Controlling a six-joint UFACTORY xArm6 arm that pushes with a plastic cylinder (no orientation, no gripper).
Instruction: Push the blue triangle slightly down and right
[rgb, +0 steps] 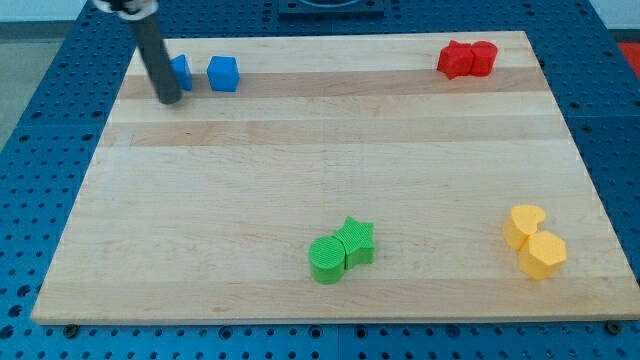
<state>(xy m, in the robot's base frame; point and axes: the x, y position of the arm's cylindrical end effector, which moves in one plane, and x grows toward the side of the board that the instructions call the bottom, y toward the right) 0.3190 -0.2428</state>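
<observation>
A blue block (181, 72), partly hidden behind the rod so its shape is unclear, sits near the board's top left corner. A blue cube (223, 73) stands just to its right, apart from it. My tip (169, 99) rests on the board at the lower left edge of the half-hidden blue block, touching or nearly touching it. The dark rod rises from the tip toward the view's top left.
Two red blocks (466, 59) touch each other at the top right. A green cylinder (326, 259) and a green star (357, 240) touch at the bottom middle. Two yellow blocks (533, 240) touch at the bottom right. The wooden board (330, 150) lies on a blue perforated table.
</observation>
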